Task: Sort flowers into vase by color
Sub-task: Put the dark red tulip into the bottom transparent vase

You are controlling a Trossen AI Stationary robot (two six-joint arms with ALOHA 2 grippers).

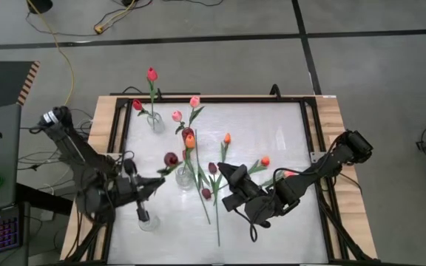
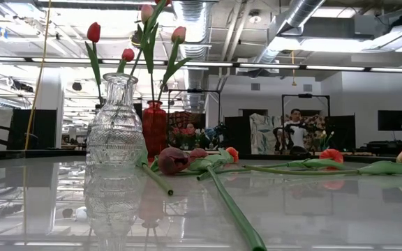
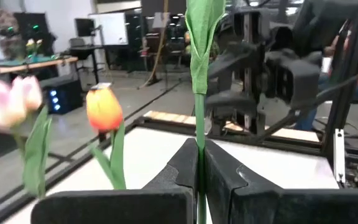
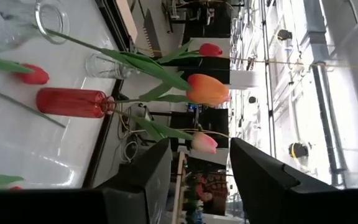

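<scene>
- High view: a white worktop point(image 1: 287, 133) carries scattered artificial tulips, with thin green stems and small heads in red, pink, orange and maroon.
- Some tulips already stand in vases: two red ones in a clear vase point(image 1: 155, 122) near the far edge, and pink ones in a red vase and an orange one in another clear vase at the middle.
- Several loose tulips point(image 1: 214, 193) lie flat at the centre, their stems crossing; two orange-headed ones point(image 1: 264, 161) lie further right.
- An empty clear glass vase point(image 1: 147, 219) stands near the front left.
- The left hand point(image 1: 157, 182) is above that front-left area, pressed together on the stem of a maroon tulip point(image 1: 171, 159).
- Left wrist view: the green stem point(image 3: 199, 124) rises straight up between the closed fingers, pinched low on its length.
- The right hand point(image 1: 224, 174) is at the centre, over the loose flowers, fingers spread and holding nothing.
- Handling, as a judgement: the flowers look very light, with springy, slightly slippery plastic stems that may bend or swivel in a pinch.
- The heads look soft, so the stem seems the better place to grip, around mid-length and clear of the leaves.
- Low view: the cut-glass vase point(image 2: 115, 122) looks tall, breakable and easy to tip.
</scene>
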